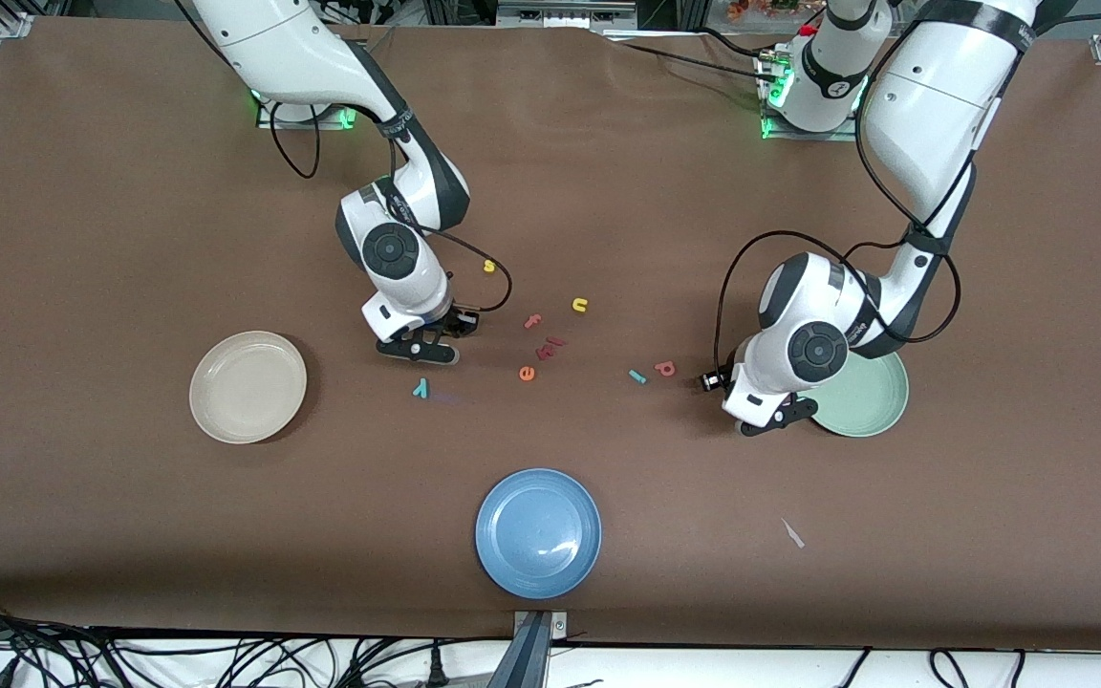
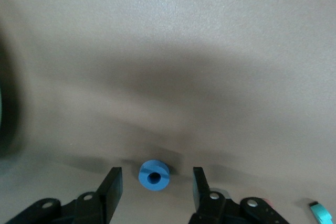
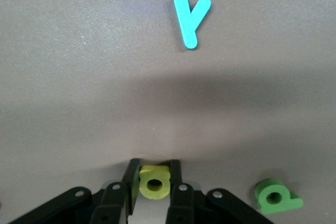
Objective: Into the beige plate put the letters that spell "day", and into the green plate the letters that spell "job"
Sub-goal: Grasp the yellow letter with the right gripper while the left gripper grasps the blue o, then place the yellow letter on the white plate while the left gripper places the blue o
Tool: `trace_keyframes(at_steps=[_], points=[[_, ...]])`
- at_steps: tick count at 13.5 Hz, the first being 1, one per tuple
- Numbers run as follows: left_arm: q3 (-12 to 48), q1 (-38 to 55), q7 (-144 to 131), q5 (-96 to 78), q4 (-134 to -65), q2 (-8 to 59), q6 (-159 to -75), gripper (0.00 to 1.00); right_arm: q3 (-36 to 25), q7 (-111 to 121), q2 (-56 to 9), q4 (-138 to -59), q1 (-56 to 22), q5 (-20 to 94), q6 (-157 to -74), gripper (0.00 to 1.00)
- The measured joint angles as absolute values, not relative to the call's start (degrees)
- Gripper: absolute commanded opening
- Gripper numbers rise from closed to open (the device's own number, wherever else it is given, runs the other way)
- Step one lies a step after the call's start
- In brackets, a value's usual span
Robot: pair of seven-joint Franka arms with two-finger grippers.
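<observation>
I am watching the right gripper (image 3: 154,184) clenching the small yellow rounded foam letter with a hole (image 3: 154,183) down at the table, its fingers pressing the letter's two flat sides. The dark green foam d-shape (image 3: 275,197) is lying just beside it, and the teal foam y (image 1: 421,387) is lying nearer the front camera. The round cream-beige plate (image 1: 248,386) is sitting toward the right arm's end of the table, so I judge the carry is running that way. The left gripper (image 2: 156,186) is standing released, its jaws straddling the blue foam ring o (image 2: 154,175), beside the pale mint-green plate (image 1: 861,394).
</observation>
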State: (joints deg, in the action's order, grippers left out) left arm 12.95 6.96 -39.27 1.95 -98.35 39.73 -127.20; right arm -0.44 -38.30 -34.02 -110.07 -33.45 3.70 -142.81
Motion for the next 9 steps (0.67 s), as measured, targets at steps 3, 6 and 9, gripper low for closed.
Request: trace_keyframes(at_steps=[3,6,9], points=[[12.92,6.87,-39.27,1.96,-98.68,40.09,-127.40,0.59,-0.44,-38.30,-34.02,-110.06,-33.45,3.70,-142.81,0.09],[12.92,6.81,-39.27,1.96,-98.73,40.33,-128.92,0.56,-0.44,-38.30,-34.02,-110.00,-33.45,3.70,-142.75,0.08],[12.92,6.81,-39.29,1.96,-98.89,40.66,-129.37,0.48,-0.96,-38.29,-34.04,-107.56,-33.46,3.68,-138.97,0.08]])
